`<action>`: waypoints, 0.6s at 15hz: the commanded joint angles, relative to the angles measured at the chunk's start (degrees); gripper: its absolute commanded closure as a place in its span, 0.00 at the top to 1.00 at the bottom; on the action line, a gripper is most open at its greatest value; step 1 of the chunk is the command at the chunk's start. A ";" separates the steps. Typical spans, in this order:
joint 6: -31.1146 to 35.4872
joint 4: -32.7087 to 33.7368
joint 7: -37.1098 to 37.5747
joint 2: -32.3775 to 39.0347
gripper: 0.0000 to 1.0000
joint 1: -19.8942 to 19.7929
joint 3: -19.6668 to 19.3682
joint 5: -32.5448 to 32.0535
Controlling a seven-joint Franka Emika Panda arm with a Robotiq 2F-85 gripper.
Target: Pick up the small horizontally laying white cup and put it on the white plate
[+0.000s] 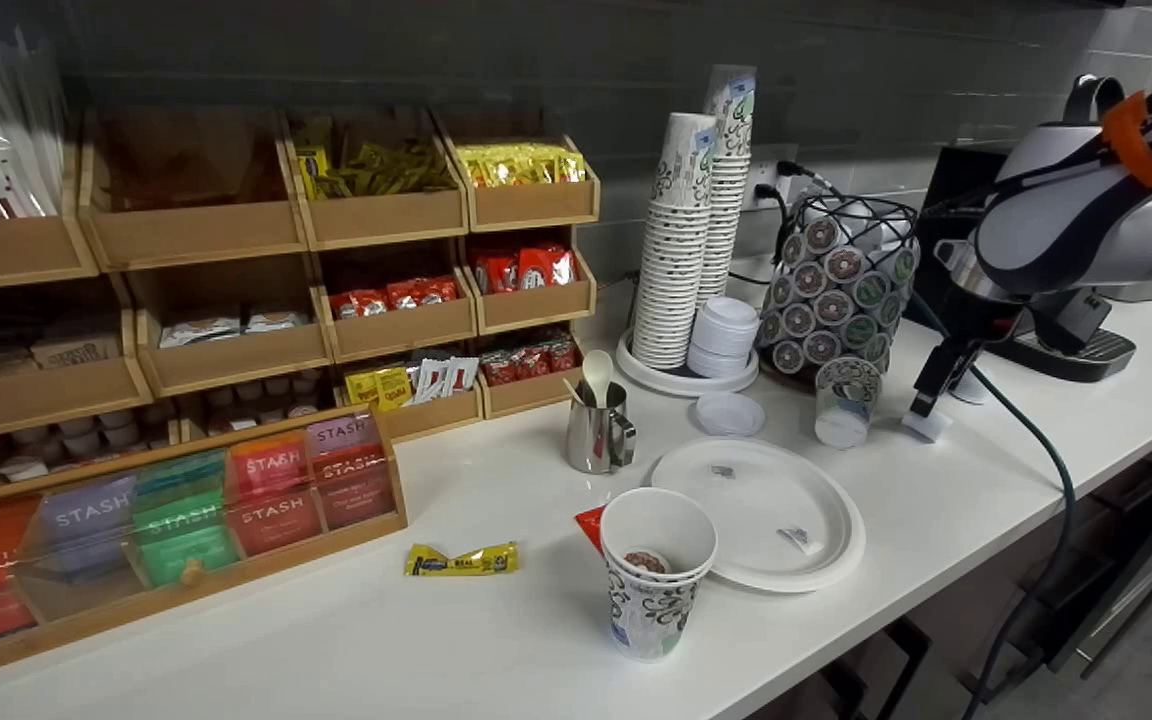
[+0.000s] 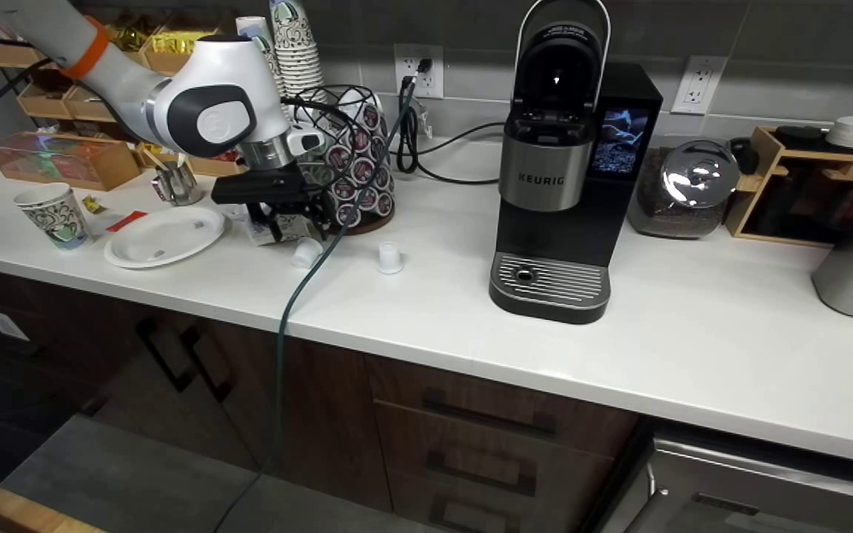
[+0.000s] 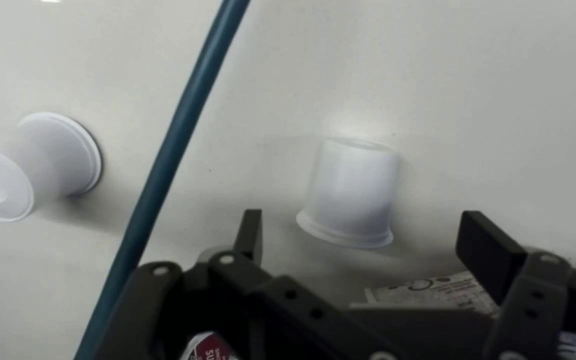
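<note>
The two fingers (image 3: pixel 252 232) of the gripper (image 3: pixel 362 232) are wide apart. In the wrist view, the small white cup (image 3: pixel 353 192) lies on its side on the white tabletop (image 2: pixel 434 311) and shows between the fingers, with space on each side. It sits nearer the front edge than the pod rack (image 1: pixel 841 285) does. Only the exterior views show the white plate (image 1: pixel 761 510), close to the front edge. In an exterior view only, a round jar (image 2: pixel 682 191) stands by the back edge.
</note>
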 commanded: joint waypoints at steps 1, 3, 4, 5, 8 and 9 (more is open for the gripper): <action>-0.61 2.93 2.94 2.90 0.99 -1.30 1.56 -2.79; -1.32 3.72 3.83 3.66 0.93 -1.33 1.76 -3.21; -1.70 4.04 4.27 3.95 0.81 -1.36 1.93 -3.26; -2.02 4.30 4.78 4.20 0.83 -1.29 1.93 -3.41; -2.24 4.74 5.67 4.78 0.74 -1.32 2.11 -3.38; -2.21 4.83 5.83 4.93 0.75 -1.35 2.16 -3.36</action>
